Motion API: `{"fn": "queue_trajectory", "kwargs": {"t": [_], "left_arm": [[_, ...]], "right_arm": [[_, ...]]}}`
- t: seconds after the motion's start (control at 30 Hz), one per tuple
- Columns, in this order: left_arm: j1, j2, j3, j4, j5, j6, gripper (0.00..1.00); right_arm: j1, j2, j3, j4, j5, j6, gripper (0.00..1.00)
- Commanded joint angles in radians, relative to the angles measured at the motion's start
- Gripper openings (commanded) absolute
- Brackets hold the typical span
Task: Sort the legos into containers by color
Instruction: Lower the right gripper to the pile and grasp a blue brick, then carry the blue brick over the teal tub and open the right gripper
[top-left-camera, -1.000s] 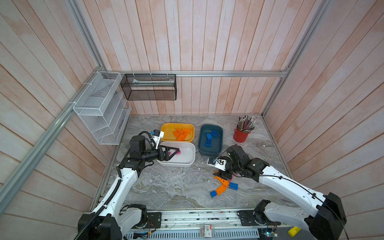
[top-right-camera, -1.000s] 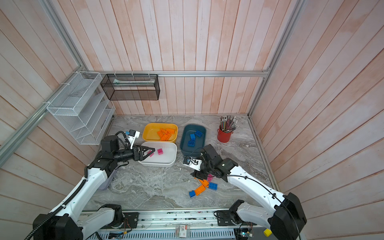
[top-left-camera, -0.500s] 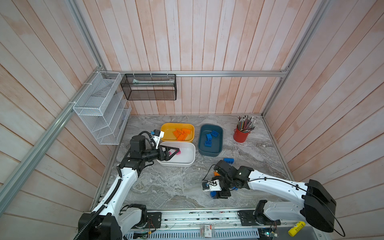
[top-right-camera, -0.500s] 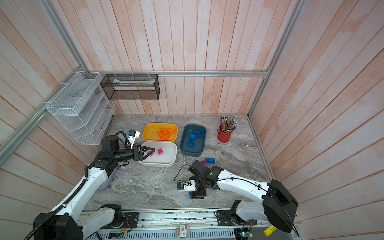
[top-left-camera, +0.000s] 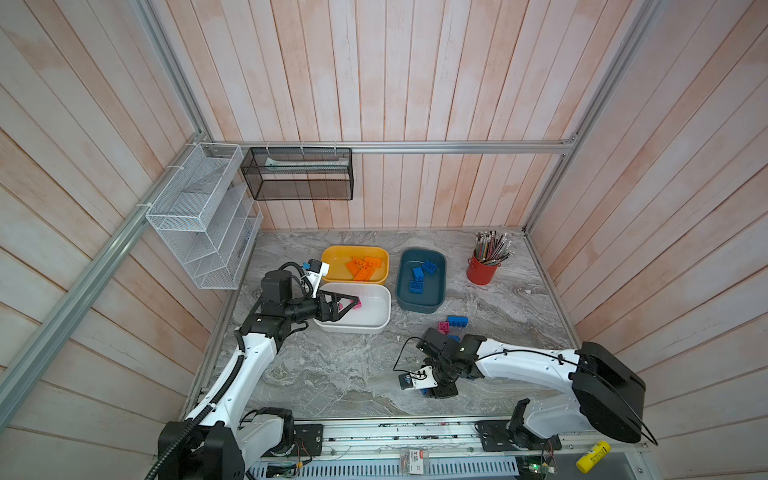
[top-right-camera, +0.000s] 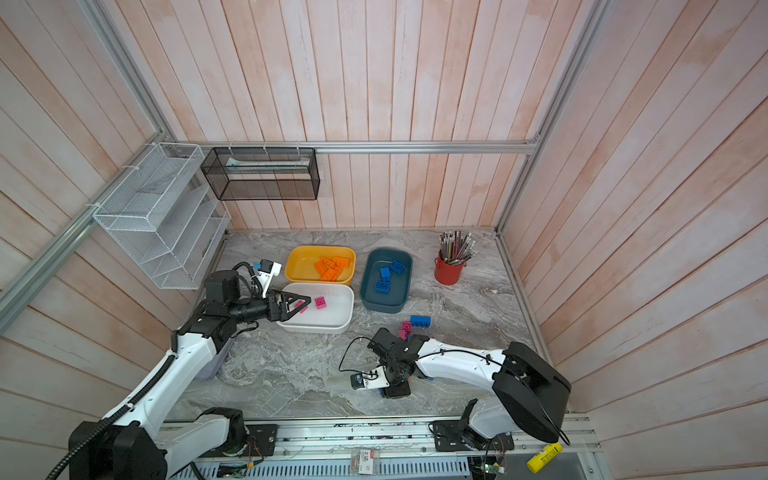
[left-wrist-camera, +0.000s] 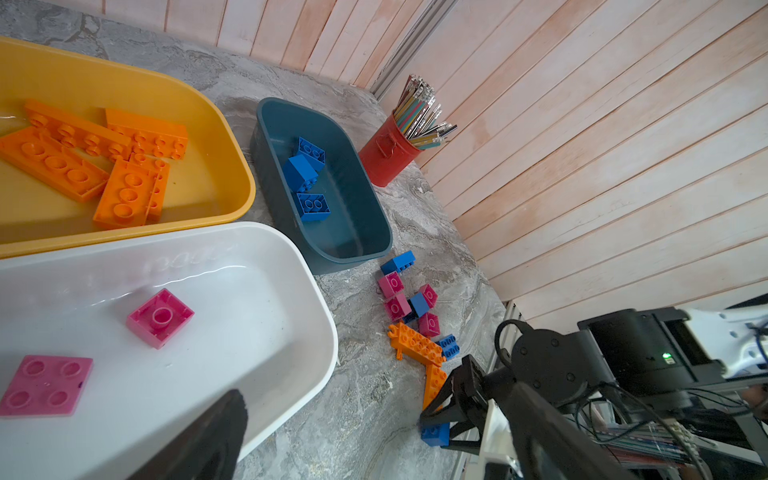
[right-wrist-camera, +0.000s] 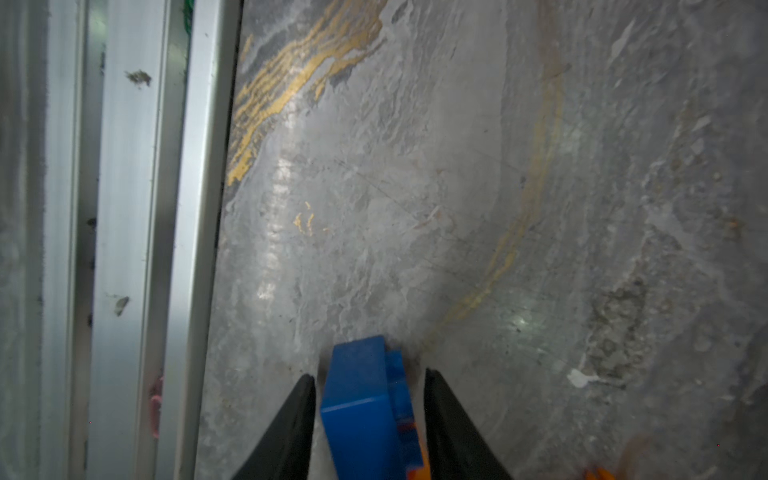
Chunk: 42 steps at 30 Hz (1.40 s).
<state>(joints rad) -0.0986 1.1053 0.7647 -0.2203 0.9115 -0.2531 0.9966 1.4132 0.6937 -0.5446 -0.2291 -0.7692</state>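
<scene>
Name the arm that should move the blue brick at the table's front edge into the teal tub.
Right. The right gripper straddles that blue brick, a finger on each side; the left gripper hangs open over the white tub, across the table.

— What surface are you over?
— I see a grey marble-look tabletop (right-wrist-camera: 415, 208), smooth with a faint sheen. The aluminium rail (right-wrist-camera: 124, 208) is brushed metal.
— And the blue brick (right-wrist-camera: 361, 407)?
— Hard, glossy plastic. The white tub (left-wrist-camera: 249, 291) looks the same. The wall planks (top-left-camera: 374, 83) are matt, whitewashed wood.
</scene>
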Motion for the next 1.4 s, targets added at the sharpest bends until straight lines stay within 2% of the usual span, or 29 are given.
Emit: {"fn": "queue_trajectory", "kwargs": {"t": [0.0,0.13,0.33,0.5,0.6,0.7,0.8,1.07,1.37], "left_arm": [[-0.003,0.001,0.004,0.002,0.014,0.026,1.0],[-0.003,0.0,-0.001,0.013,0.018,0.015,1.0],[-0.005,-0.001,0.019,0.026,0.049,-0.022,1.0],[-0.02,0.011,0.061,0.044,0.051,-0.038,1.0],[-0.032,0.033,0.082,0.072,0.047,-0.054,1.0],[-0.041,0.06,0.106,0.099,0.037,-0.073,1.0],[-0.046,0.085,0.13,0.123,0.02,-0.084,1.0],[-0.046,0.13,0.148,0.156,-0.017,-0.103,1.0],[-0.046,0.166,0.126,0.23,-0.05,-0.146,1.0]], "right_arm": [[0.009,0.021,-0.013,0.008,0.024,-0.006,0.37],[0.008,0.041,0.03,-0.007,0.029,0.014,0.26],[-0.027,-0.011,0.11,-0.053,0.029,0.037,0.22],[-0.159,-0.118,0.211,0.003,-0.008,0.073,0.22],[-0.239,-0.113,0.276,0.065,0.016,0.076,0.22],[-0.321,-0.04,0.374,0.111,0.048,0.082,0.23],[-0.412,0.051,0.455,0.203,0.001,0.116,0.23],[-0.528,0.346,0.701,0.206,0.036,0.155,0.23],[-0.559,0.601,0.866,0.227,0.221,0.201,0.23]]}}
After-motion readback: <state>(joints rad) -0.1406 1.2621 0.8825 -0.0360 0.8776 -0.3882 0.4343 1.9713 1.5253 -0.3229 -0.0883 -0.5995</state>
